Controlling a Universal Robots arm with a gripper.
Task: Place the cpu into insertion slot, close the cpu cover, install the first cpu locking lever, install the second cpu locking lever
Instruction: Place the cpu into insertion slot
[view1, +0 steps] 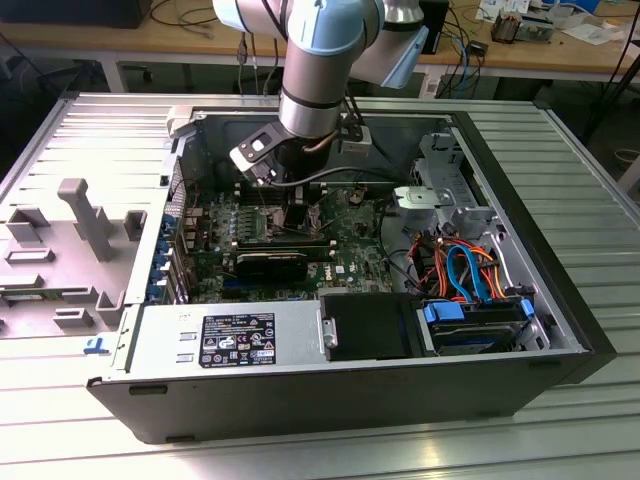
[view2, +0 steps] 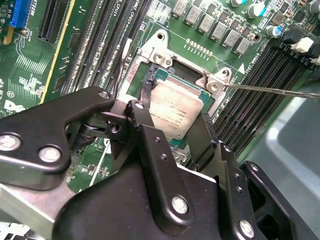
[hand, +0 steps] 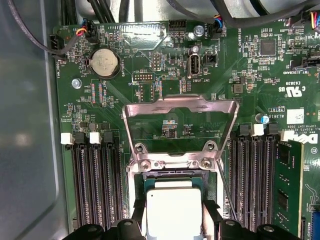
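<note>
The cpu, a small square chip with a dull silver top, lies in the insertion slot on the green board. My gripper straddles it, one black finger against each of two opposite edges, shut on the chip. In the first wrist view the cpu sits between the same fingers. The cpu cover, a thin silvery frame, is swung open away from the socket. A thin wire locking lever sticks out, unlatched. In the exterior view my gripper is down inside the open computer case.
Long black memory slots flank the socket on both sides. A black expansion card lies just in front of the socket. A power supply and a drive bay with orange and blue cables fill the near side of the case.
</note>
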